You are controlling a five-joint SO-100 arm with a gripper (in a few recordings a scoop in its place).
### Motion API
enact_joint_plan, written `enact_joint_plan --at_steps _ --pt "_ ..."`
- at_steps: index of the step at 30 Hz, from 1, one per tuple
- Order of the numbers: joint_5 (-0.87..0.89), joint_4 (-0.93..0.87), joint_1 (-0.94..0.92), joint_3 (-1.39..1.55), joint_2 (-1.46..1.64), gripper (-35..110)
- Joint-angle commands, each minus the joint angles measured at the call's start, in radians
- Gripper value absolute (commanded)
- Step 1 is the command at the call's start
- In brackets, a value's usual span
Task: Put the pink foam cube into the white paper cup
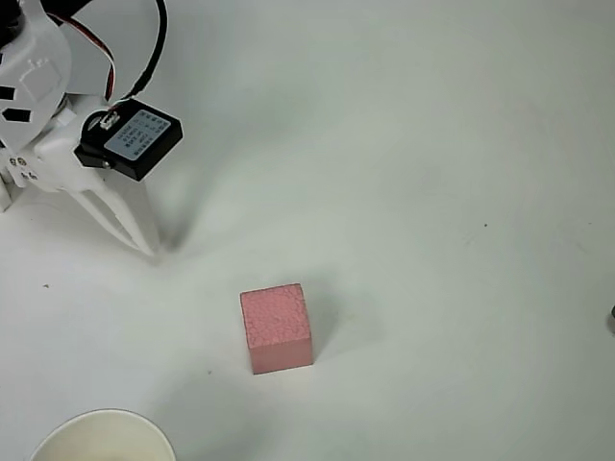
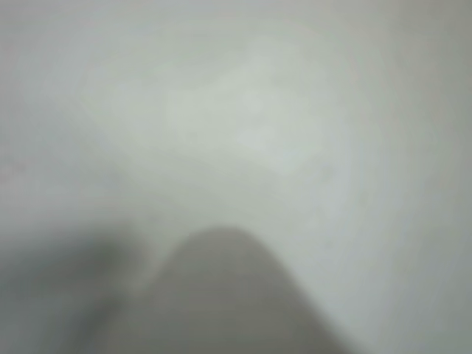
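overhead view: pink foam cube (image 1: 277,327) sitting flat on white table (image 1: 432,192), a bit below centre, untouched, shadow falling to its right. white paper cup (image 1: 101,437) at bottom left edge, upright, mouth up, partly cut off by the frame, apart from cube, down and left of it. white arm at top left with black servo block (image 1: 130,140) and red/black wires. gripper (image 1: 130,226) pointing down-right toward the table, tip near the surface, well apart from cube, up and left of it. holding nothing as far as visible; can't tell whether jaws are apart or together, fingers overlap from above. wrist view: heavily blurred, pale table surface, rounded grey gripper finger (image 2: 228,295) at bottom centre, dark smear at left.
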State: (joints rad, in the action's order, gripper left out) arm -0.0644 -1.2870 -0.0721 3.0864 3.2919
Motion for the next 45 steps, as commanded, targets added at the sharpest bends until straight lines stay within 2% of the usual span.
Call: enact_joint_plan --at_steps 1,37,45 --pt "-0.012 -0.020 -0.008 -0.023 0.017 1" --pt "-0.046 -0.021 -0.006 -0.023 0.017 1" --pt "0.017 -0.017 0.041 -0.023 0.017 1"
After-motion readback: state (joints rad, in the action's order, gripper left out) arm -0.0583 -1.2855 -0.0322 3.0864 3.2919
